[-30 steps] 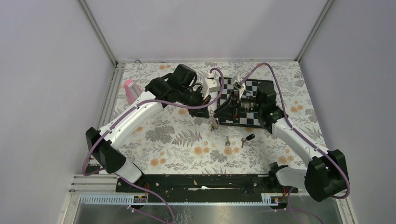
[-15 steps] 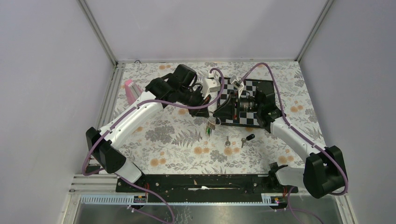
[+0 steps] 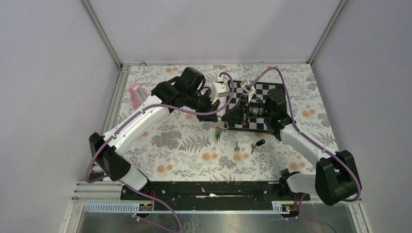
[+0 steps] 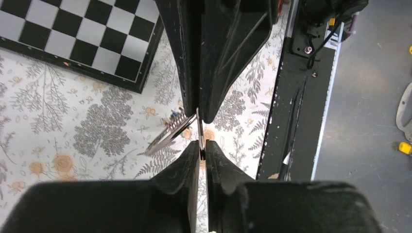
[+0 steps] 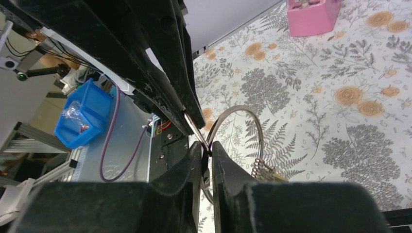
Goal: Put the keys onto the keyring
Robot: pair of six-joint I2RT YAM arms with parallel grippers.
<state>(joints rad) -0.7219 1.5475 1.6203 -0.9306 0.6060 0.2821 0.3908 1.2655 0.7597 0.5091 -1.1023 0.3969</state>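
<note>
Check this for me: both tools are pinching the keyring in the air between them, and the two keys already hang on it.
Not the keys. The top external view shows the silver key and the black-headed key lying loose on the floral cloth, off the ring. The rest holds: left tool and right tool both pinch the keyring.
</note>
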